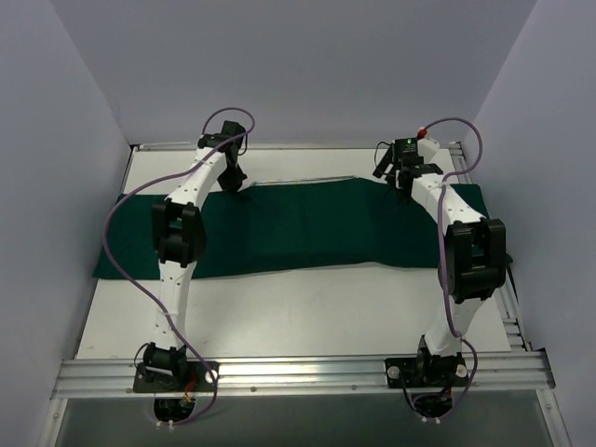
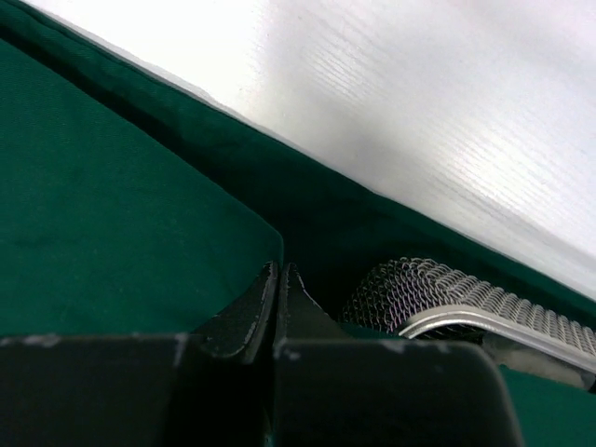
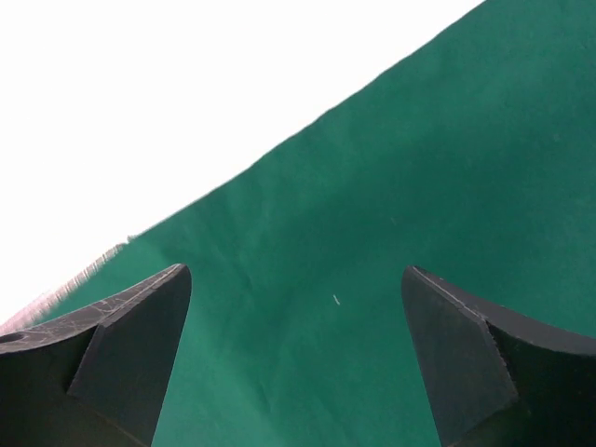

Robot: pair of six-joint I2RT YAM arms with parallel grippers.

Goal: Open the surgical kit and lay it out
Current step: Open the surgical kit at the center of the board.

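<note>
Here, left claw (image 2: 279,272) tight on green cloth (image 2: 102,214), right claw (image 3: 296,272) agape.

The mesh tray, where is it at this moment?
In the top view the tray's rim shows along the cloth's far edge, just right of the left gripper; the cloth covers the rest.

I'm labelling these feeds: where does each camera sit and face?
Top external: high behind the left arm and right arm, looking down at the white table; both show.
Left wrist: facing the dark green cloth wrap and silver mesh tray; shut left gripper shows.
Right wrist: facing cloth's edge; open right gripper shows.
All see cloth.
</note>
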